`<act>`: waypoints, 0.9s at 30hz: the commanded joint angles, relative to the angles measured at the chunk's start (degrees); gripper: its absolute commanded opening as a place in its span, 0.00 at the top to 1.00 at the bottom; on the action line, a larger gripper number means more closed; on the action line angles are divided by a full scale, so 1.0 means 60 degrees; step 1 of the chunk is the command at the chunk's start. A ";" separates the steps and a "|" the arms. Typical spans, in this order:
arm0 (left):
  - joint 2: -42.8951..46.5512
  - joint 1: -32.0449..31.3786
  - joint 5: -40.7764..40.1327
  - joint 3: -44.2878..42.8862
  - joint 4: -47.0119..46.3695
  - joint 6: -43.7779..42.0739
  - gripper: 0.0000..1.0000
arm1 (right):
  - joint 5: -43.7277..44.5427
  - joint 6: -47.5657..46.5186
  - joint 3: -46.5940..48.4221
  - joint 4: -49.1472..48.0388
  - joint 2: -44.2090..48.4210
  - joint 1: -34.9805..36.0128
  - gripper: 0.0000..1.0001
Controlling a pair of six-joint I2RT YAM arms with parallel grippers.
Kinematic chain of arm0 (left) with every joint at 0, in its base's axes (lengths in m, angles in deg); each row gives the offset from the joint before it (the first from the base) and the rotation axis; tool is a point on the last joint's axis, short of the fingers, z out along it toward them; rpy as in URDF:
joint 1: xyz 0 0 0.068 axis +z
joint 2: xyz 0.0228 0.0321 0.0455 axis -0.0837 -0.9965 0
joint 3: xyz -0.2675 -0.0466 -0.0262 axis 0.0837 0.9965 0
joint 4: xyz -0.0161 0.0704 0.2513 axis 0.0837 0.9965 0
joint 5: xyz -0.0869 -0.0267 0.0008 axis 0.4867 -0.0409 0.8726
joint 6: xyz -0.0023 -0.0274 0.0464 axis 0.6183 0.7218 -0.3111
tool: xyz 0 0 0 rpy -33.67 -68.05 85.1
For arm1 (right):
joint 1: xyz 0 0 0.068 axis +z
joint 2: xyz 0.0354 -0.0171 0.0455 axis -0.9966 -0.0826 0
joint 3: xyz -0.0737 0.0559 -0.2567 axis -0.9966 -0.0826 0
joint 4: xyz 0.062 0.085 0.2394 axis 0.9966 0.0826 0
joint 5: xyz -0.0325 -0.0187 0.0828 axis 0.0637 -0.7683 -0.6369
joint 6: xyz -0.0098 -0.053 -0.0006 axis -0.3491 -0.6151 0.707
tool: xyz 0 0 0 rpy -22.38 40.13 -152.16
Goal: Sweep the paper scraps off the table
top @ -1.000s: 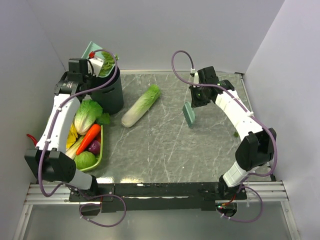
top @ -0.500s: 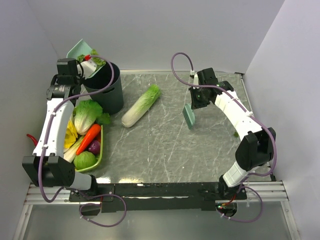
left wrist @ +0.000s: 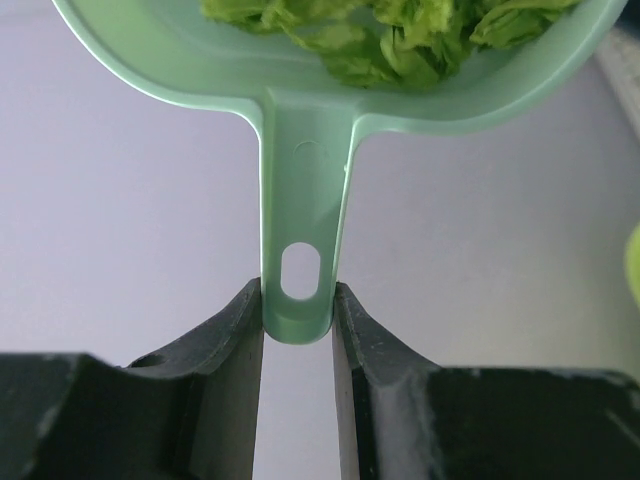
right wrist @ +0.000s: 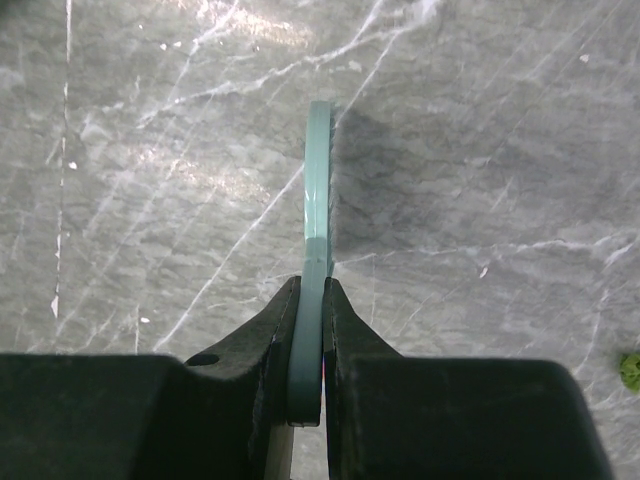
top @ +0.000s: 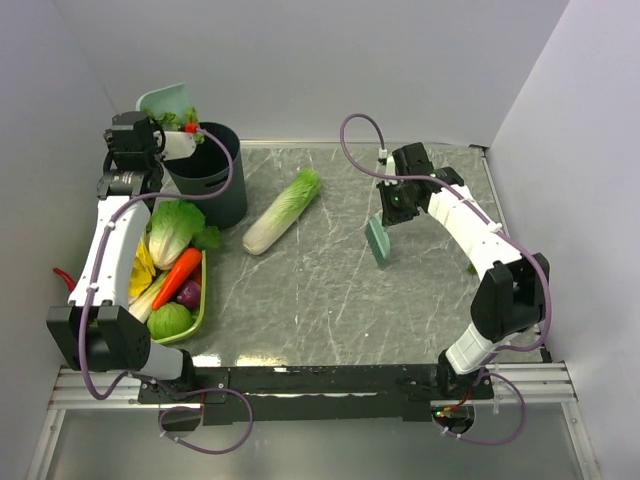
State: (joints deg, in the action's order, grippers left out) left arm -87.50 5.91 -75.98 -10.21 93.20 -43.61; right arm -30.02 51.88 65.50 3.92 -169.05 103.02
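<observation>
My left gripper (top: 172, 143) (left wrist: 298, 300) is shut on the handle of the teal dustpan (top: 160, 100) (left wrist: 300, 200), held in the air at the far left beside the black bin (top: 212, 180). Several green paper scraps (left wrist: 400, 35) lie in the pan. My right gripper (top: 396, 203) (right wrist: 312, 290) is shut on the teal hand brush (top: 378, 242) (right wrist: 318, 170), which hangs edge-on over the grey marble table (top: 330, 290). One small green scrap (top: 471, 267) (right wrist: 630, 368) lies on the table near the right edge.
A long pale-green cabbage (top: 283, 210) lies on the table between the bin and the brush. A lime-green tray (top: 201, 300) with lettuce, carrot and other vegetables stands at the left edge. White walls close in the back and both sides.
My left gripper has drawn the dustpan back and to the left, away from above the bin. My right gripper has moved the brush slightly nearer.
</observation>
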 commanded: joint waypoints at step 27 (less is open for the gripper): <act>0.0406 0.0007 -0.0548 0.0141 -0.1820 -0.1480 0.99 | -0.0187 -0.0051 0.0029 -0.0358 0.0520 0.0058 1.00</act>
State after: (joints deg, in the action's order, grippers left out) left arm -84.75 5.95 -77.84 -4.05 84.12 -56.00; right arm -30.87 51.70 64.71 3.38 -168.28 103.02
